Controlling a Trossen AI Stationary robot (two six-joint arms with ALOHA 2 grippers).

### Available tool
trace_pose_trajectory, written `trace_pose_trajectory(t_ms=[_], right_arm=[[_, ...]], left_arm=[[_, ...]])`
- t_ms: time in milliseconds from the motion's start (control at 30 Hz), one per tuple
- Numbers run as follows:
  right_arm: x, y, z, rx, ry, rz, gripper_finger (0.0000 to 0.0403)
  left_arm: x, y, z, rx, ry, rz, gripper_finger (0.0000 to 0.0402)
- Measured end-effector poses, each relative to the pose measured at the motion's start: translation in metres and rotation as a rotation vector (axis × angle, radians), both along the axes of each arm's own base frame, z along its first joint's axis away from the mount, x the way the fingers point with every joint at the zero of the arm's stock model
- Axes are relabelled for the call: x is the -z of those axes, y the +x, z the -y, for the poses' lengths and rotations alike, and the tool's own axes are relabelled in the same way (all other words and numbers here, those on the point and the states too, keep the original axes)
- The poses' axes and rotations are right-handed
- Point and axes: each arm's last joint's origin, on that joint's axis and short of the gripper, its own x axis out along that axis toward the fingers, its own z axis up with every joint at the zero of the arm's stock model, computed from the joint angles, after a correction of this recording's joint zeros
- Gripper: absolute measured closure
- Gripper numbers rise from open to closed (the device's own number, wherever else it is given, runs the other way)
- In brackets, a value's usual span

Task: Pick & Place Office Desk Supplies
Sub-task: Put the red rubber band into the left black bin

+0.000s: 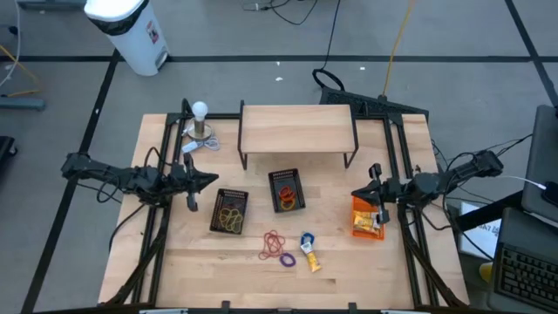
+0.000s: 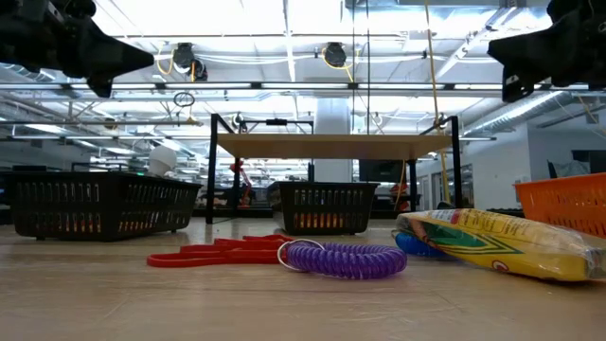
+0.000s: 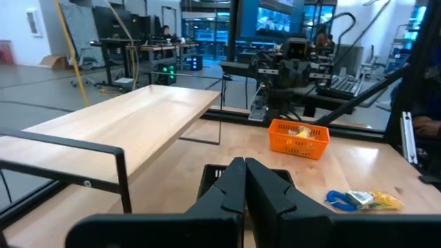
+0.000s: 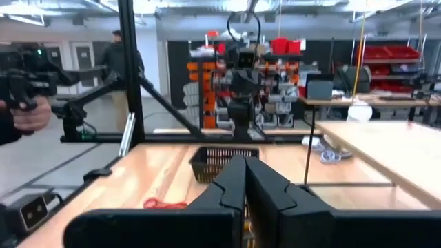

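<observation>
Left gripper [image 1: 209, 179] hangs over the table's left side, fingers pressed together on nothing, just left of a black basket [image 1: 229, 210] with yellow rubber bands inside. Red bands [image 1: 274, 243], a purple band [image 1: 287, 258] and a yellow packet [image 1: 309, 256] lie loose near the front middle. Right gripper [image 1: 359, 193] is also closed and empty, above the orange basket [image 1: 367, 217].

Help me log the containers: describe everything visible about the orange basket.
The orange basket is a small rectangular tray that looks like plastic, with slotted walls. It sits upright on the wooden table near its right edge, directly under the right gripper, which hangs above without touching it. Yellow packets lie inside it; the left wrist view shows them through the slots.
</observation>
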Motion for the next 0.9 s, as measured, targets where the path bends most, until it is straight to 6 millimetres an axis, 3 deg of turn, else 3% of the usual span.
trace_pose_trajectory(t_ms=[133, 233, 333, 433, 567, 667, 767, 900], right_arm=[[0.0, 0.0, 0.0, -0.002, 0.004, 0.004, 0.0403], [0.0, 0.0, 0.0, -0.002, 0.0, -0.003, 0.0403], [0.0, 0.0, 0.0, -0.001, -0.006, 0.001, 0.0403], [0.0, 0.0, 0.0, -0.001, -0.005, 0.004, 0.0403], [-0.001, 0.0, 0.0, -0.001, -0.004, 0.007, 0.0403], [0.0, 0.0, 0.0, -0.002, -0.003, 0.002, 0.0403], [0.001, 0.0, 0.0, -0.003, -0.003, -0.013, 0.0403], [0.007, 0.001, 0.0, -0.004, -0.022, -0.081, 0.0403]], left_arm=[[-0.003, 0.0, -0.002, -0.051, -0.029, 0.004, 0.0398], [-0.028, 0.007, 0.0, -0.052, -0.023, -0.002, 0.04], [-0.052, 0.032, 0.009, -0.036, 0.014, -0.15, 0.04], [-0.067, 0.069, 0.024, 0.015, 0.04, -0.364, 0.04], [-0.058, 0.118, 0.048, 0.091, 0.041, -0.644, 0.04], [-0.047, 0.149, 0.066, 0.198, 0.026, -0.75, 0.04], [-0.026, 0.17, 0.081, 0.281, 0.017, -0.871, 0.0392], [-0.01, 0.196, 0.098, 0.315, -0.026, -0.926, 0.0352]])
